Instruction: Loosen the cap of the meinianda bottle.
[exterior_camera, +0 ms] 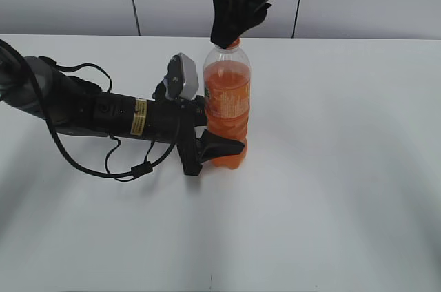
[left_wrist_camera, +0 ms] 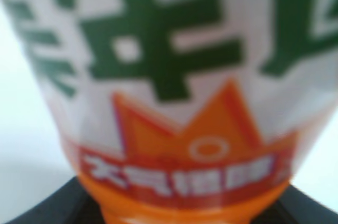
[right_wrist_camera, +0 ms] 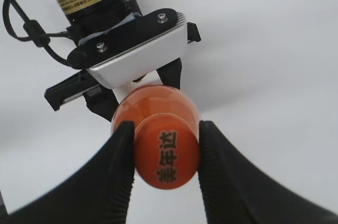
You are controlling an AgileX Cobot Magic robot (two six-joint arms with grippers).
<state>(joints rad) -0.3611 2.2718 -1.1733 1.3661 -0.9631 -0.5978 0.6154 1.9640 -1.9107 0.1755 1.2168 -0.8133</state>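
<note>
Right now the right fingers (right_wrist_camera: 164, 152) pinch the small orange ribbed plastic cap (right_wrist_camera: 166, 152) from above, in line with the upright axis of the tall clear plastic bottle of orange drink (exterior_camera: 227, 109); the left fingers (exterior_camera: 210, 147) clasp its lower body.

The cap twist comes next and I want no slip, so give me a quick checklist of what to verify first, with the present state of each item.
1. Meinianda bottle upright on the table: ok.
2. Left end effector closed around the bottle's lower body: ok.
3. Right end effector fingers on both sides of the cap: ok.
4. Cap centred between those fingers: ok in the right wrist view.
5. Grip firm enough to turn without slipping: cannot tell.
6. Cap already loosened: cannot tell.
</note>
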